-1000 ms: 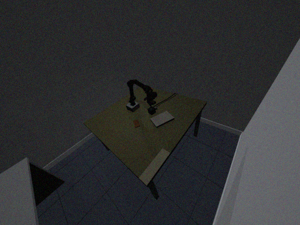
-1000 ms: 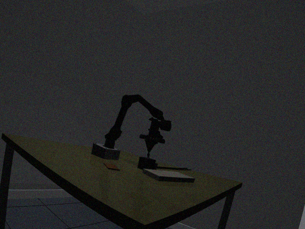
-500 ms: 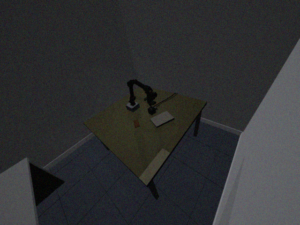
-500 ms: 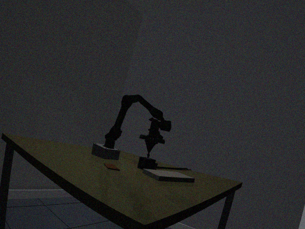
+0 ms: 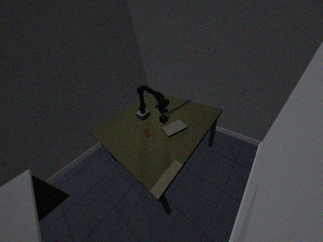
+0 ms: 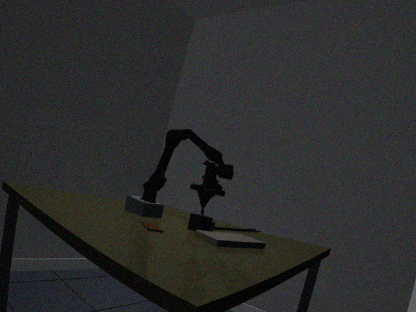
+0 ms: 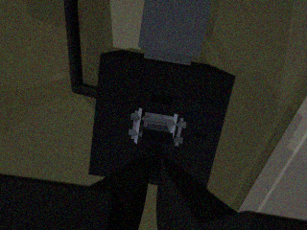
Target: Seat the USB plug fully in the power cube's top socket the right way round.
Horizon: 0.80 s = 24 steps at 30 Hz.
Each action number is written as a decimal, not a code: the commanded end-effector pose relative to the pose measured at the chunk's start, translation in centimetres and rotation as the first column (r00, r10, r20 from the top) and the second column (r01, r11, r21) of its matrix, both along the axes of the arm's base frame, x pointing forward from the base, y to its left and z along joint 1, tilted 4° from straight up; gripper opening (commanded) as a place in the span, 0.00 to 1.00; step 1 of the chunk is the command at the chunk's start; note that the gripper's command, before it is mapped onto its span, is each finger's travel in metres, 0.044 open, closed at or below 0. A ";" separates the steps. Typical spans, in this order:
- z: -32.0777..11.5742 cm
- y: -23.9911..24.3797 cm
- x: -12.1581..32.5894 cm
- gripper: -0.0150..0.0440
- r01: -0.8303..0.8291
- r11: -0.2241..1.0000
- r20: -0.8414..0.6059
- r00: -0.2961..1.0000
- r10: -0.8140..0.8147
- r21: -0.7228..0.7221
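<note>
The dark power cube [image 5: 163,119] [image 6: 200,222] [image 7: 120,105] stands on the table [image 5: 130,145] [image 6: 134,258]. My gripper [image 5: 163,114] [image 6: 202,210] [image 7: 154,167] points down just above the cube's top and is shut on the USB plug. The plug [image 7: 158,138] is a small dark shape at the fingertips in the wrist view, beside bright metal parts [image 7: 159,119] on the cube's top. Darkness and the fingers hide how deep the plug sits and which way round it is.
A pale slab [image 5: 174,127] [image 6: 234,238] lies close beside the cube. Dark cables [image 5: 179,106] [image 6: 236,229] [image 7: 73,43] run from the cube's side. An orange flat piece [image 5: 147,132] [image 6: 152,227] lies near the arm's base [image 5: 142,114] [image 6: 144,207]. A beige strip [image 5: 166,179] lies along the table's edge.
</note>
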<state>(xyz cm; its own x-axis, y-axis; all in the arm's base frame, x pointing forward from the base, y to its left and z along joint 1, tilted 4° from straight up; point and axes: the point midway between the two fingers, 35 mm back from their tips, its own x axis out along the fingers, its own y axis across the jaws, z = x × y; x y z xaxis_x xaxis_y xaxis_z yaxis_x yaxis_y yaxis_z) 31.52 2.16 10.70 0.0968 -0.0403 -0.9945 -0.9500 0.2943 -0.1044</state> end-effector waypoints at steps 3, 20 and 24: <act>-0.2 -0.1 0.0 0.25 0.004 1.000 -0.001 1.000 -0.004 -0.004; -0.4 -0.1 0.0 0.25 0.004 1.000 -0.001 1.000 -0.004 -0.004; -0.4 -0.1 0.0 0.25 0.004 1.000 -0.001 1.000 -0.004 -0.004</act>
